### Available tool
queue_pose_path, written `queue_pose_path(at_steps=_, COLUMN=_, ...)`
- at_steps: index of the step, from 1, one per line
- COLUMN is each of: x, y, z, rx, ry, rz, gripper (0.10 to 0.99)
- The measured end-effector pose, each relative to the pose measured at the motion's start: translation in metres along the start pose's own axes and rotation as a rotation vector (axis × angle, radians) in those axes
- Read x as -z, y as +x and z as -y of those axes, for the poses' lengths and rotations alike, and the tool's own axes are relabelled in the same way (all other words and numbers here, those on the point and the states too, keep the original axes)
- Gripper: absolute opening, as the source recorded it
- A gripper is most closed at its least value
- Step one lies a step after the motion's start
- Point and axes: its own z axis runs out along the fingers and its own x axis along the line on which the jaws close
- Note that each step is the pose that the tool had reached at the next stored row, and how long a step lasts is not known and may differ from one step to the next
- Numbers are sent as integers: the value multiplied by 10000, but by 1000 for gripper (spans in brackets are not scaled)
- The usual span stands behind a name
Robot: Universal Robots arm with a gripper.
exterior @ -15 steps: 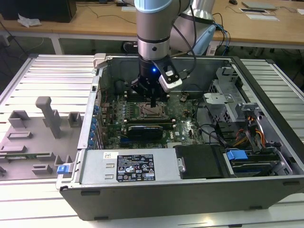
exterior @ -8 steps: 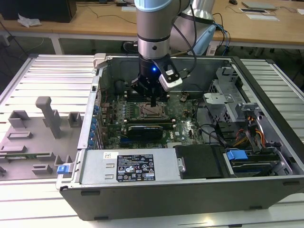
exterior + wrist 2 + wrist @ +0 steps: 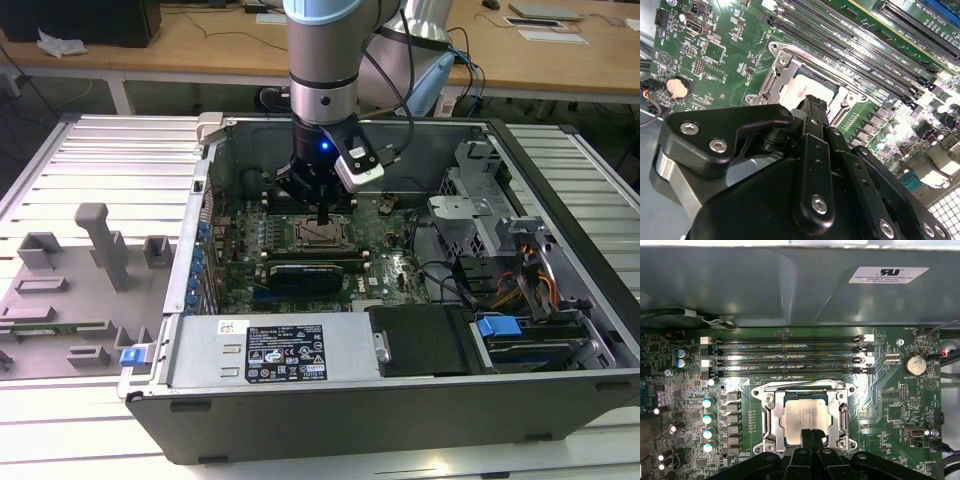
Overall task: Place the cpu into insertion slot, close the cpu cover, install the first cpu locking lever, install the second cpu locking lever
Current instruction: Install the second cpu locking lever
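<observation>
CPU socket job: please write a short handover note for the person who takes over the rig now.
Gripper: fingers shut together, holding nothing, tips at the chip's edge.
Small square silvery-grey cpu: lies in the square dark-rimmed insertion slot on the green board.
Thin silver-grey metal cpu cover: down around the chip.
Done: placing, cover.
Left: locking levers; I cannot tell whether they are latched.

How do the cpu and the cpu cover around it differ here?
The cpu is a solid square plate with print on its top; the cpu cover is an open frame with a large window. The cpu is smaller and sits inside the cover's window. Both are silvery metal and lie flat.
</observation>
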Motion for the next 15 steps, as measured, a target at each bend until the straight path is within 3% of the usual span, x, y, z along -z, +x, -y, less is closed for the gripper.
queue_pose_path(at_steps=6, x=8, y=-2, z=6, rx=2, ry=1, rz=-1, gripper=106)
queue_pose_path(at_steps=15, x=35, y=-8, z=205, rx=0, ry=-2, rz=0, gripper=106)
